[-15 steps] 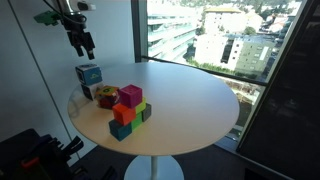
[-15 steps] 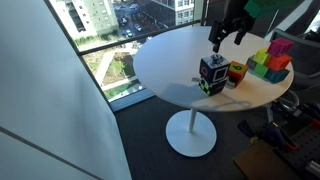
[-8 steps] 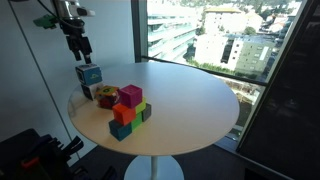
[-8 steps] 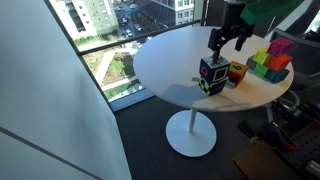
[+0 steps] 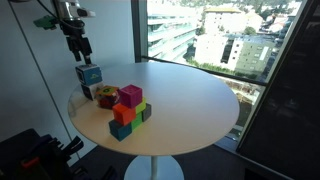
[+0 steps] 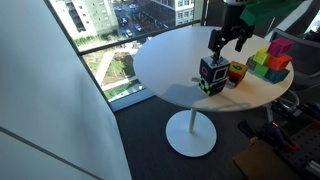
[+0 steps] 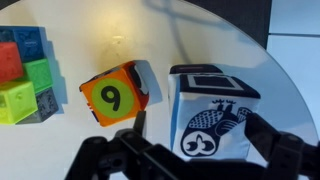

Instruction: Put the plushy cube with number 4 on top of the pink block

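Round and white, the table [image 5: 190,95] stood beside tall windows with city buildings far below. Farthest left in an exterior view, my gripper [image 5: 80,46] hung just above the plushy cube, which sat upright near the table's edge. My fingers [image 5: 88,48] were spread apart, gripping nothing, and not touching the cube as far as I could tell. Just beside the plushy cube lay the smaller multicoloured cube [image 5: 104,95], and next came the cluster of small blocks, with the pink block [image 5: 130,97] on top, the orange block [image 5: 123,113] below it in front, a teal block [image 5: 120,130] at the bottom and green ones [image 5: 144,110] toward the right.

From the opposite side, the plushy cube [image 6: 212,75] came first, dark-faced, with my gripper [image 6: 228,40] above and slightly behind it, then the multicoloured cube [image 6: 236,72], then the pink block [image 6: 280,48] crowning the stack at the far right.

Through my wrist view, an orange block [image 7: 9,60] and green blocks [image 7: 38,76] filled the left corner. The multicoloured cube [image 7: 117,93] lay tilted, its orange face showing a 9. The plushy cube [image 7: 214,112] stood to its right, between my open fingers [image 7: 274,140], showing a black-and-white picture on its pale face.
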Tool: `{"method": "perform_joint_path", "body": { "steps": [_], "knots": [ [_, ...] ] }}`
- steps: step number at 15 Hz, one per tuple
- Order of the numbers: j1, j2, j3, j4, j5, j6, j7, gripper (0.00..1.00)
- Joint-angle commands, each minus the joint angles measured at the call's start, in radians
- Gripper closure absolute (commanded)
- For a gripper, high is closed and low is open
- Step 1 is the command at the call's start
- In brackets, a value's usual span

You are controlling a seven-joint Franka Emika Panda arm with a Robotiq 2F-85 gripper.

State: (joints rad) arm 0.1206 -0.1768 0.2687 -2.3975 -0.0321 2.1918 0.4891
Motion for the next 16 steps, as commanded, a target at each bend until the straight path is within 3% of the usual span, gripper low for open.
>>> {"method": "perform_joint_path", "body": {
  "steps": [1,16],
  "knots": [
    [0.012,0.004,-0.010,0.011,-0.011,0.001,0.004,0.00],
    [0.021,0.086,-0.011,0.039,-0.011,0.077,0.011,0.00]
  ]
}}
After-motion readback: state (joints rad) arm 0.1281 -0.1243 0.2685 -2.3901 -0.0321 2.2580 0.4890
